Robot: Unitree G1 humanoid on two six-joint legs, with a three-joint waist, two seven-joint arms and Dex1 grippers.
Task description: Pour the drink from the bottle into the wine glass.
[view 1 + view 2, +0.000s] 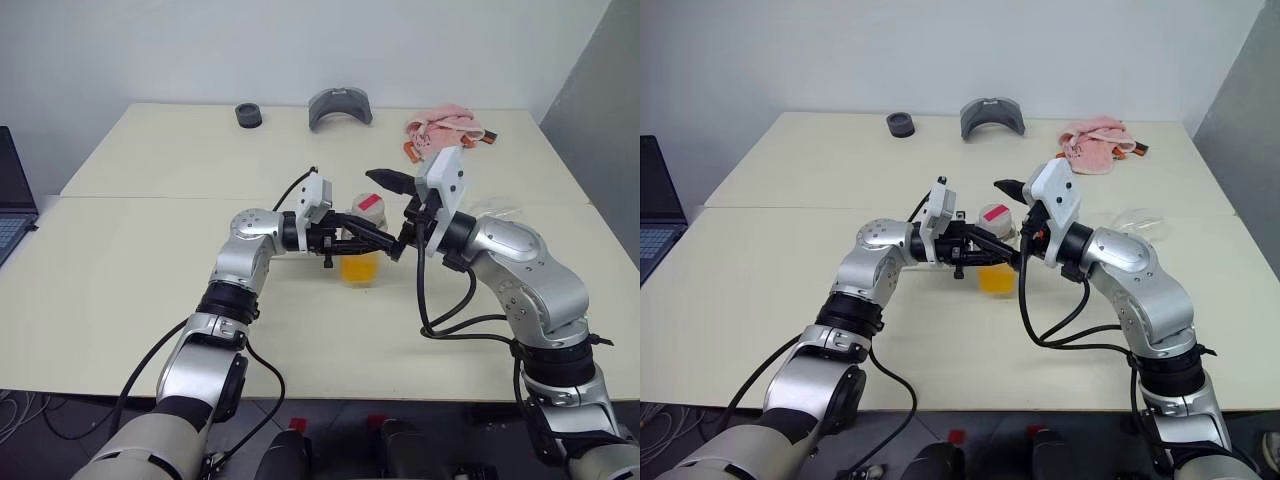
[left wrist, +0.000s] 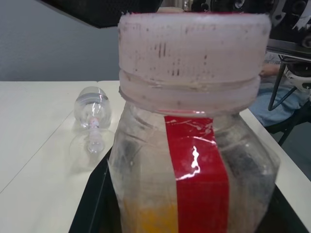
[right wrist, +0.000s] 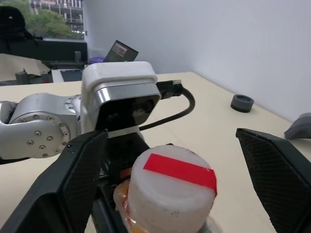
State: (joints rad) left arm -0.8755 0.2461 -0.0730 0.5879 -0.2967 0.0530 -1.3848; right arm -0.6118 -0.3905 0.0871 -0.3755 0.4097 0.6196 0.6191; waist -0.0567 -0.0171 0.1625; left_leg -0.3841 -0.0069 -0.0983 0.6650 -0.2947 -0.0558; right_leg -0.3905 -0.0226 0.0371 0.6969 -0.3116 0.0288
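Above the worktop (image 1: 120, 270), bottle (image 1: 360, 255) of orange drink (image 1: 360, 268) clamped upright in left tool (image 1: 372, 236); right tool (image 3: 175, 160) spread wide around its cap (image 3: 172, 187); wine glass (image 2: 92, 109) lying tipped beyond bottle.

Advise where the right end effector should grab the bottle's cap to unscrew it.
Grip the cap by its round side wall, coming in from the robot's right. The bottle stands upright with the left end effector shut on its body, leaving the cap exposed. The right end effector is open, one finger on each side of the cap.
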